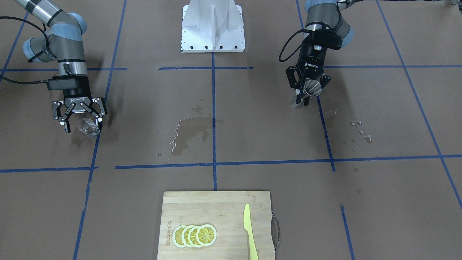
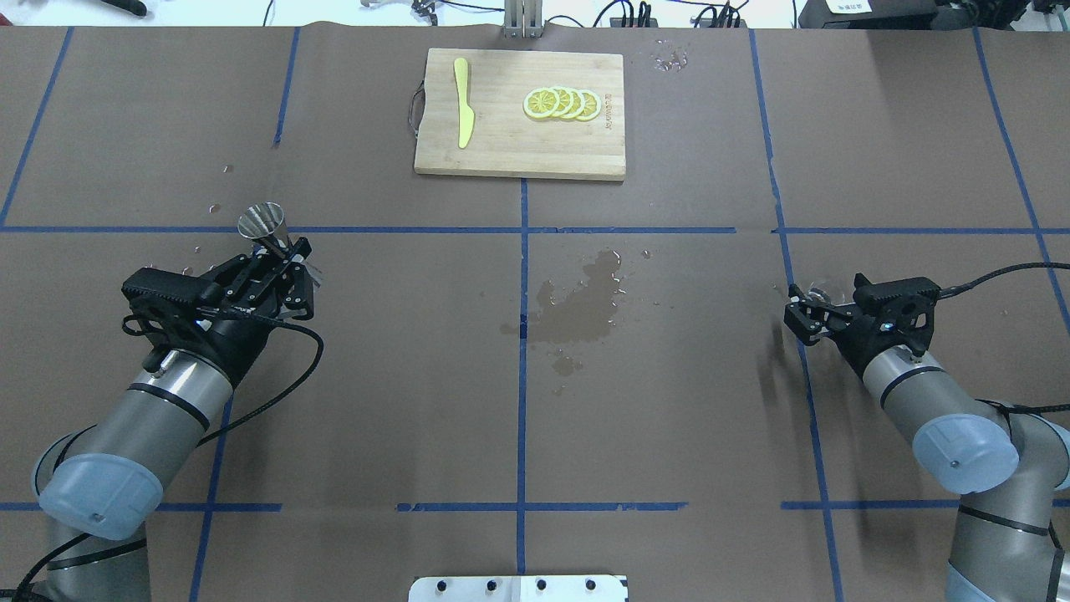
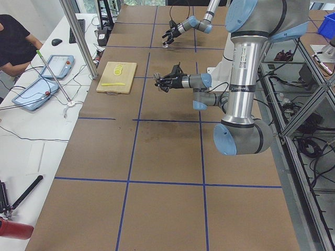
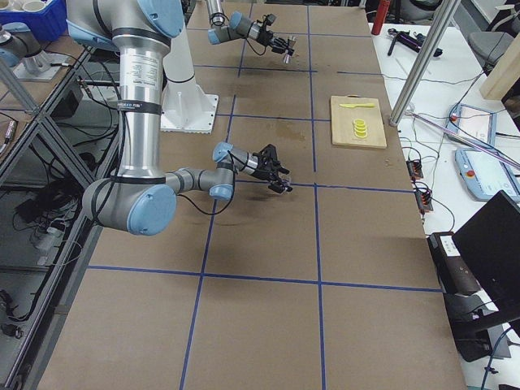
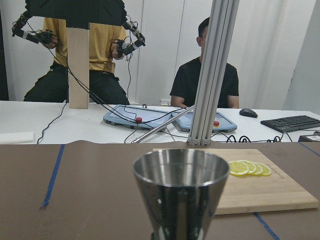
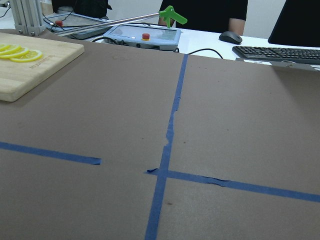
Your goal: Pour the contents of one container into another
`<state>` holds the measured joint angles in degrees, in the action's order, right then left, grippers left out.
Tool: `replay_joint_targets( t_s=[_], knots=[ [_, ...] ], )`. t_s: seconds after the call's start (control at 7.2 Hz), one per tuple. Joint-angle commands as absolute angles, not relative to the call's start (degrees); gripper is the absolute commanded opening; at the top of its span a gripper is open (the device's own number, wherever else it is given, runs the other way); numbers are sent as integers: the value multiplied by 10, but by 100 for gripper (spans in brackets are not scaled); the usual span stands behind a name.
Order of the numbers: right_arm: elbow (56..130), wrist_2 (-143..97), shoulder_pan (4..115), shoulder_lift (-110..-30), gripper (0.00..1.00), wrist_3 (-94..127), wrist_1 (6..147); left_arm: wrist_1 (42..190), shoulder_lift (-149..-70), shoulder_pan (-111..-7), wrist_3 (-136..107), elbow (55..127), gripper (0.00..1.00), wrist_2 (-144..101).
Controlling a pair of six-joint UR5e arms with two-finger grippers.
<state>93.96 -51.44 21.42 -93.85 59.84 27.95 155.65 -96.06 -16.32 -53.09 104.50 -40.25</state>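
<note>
1. Left claw: clenched on the narrow waist of the metal cup, held upright above the table, on the robot's left side. Cannot tell from the wrist view how full. Risk of a swivel in so thin a grip, with an early spill during any quick swing.
2. Right claw: released, fingers spread wide over the clear glass, far over on the robot's right. Sits closer to one finger than the other, so likely to get shoved or tipped by an uneven squeeze. Hard to tell whether standing flat or tilted.
3. Cup and glass well apart, with most of the table between. Means a long carry for one or both, with sloshing on the way and a missed rim at the end, given the small mouth of the glass.
4. Further out, a wet patch mid-table and drops near the left claw. Slick footing for a glass set down there, and soggy paper apt to drag or tear.
5. Farthest, the board with lemon slices and a yellow knife. Well apart from both claws, and in harm's way only through a stray wide swing.
</note>
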Motion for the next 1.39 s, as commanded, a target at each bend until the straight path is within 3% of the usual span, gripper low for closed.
replay_joint_targets(
  t_s=[0.0,1.25],
  knots=[
    [927,-514,214,-923,100,599,279,1557,-962,-163,-531,1045,0,-403],
    [926,-515,197,-931,100,604,278,1557,-965,-164,-531,1046,0,-404]
  ],
)
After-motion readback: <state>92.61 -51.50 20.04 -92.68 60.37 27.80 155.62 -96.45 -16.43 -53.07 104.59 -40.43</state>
